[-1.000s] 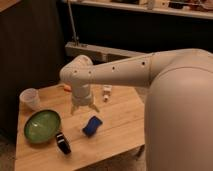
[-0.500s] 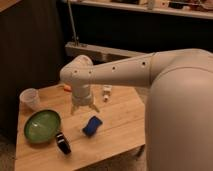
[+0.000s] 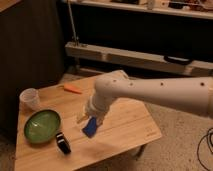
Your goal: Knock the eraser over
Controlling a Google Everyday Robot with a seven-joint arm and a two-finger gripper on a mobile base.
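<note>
The eraser (image 3: 90, 128) is a small deep-blue block standing at a slant on the wooden table (image 3: 125, 127), right of the green bowl (image 3: 42, 125). My gripper (image 3: 89, 118) hangs from the white arm (image 3: 150, 92) well above the table, not touching the eraser. The gripper's lower part overlaps the eraser's upper end in this view.
A black ring-shaped band (image 3: 63, 143) lies in front of the bowl. A clear plastic cup (image 3: 30, 99) stands at the table's back left and an orange object (image 3: 72, 89) lies at the back edge. Metal shelving (image 3: 130, 55) runs behind the table.
The arm has turned and shifted a little at the same height, bringing my gripper from beside the bowl's far side to overlap the eraser's top in this view. The eraser stays in about the same place.
</note>
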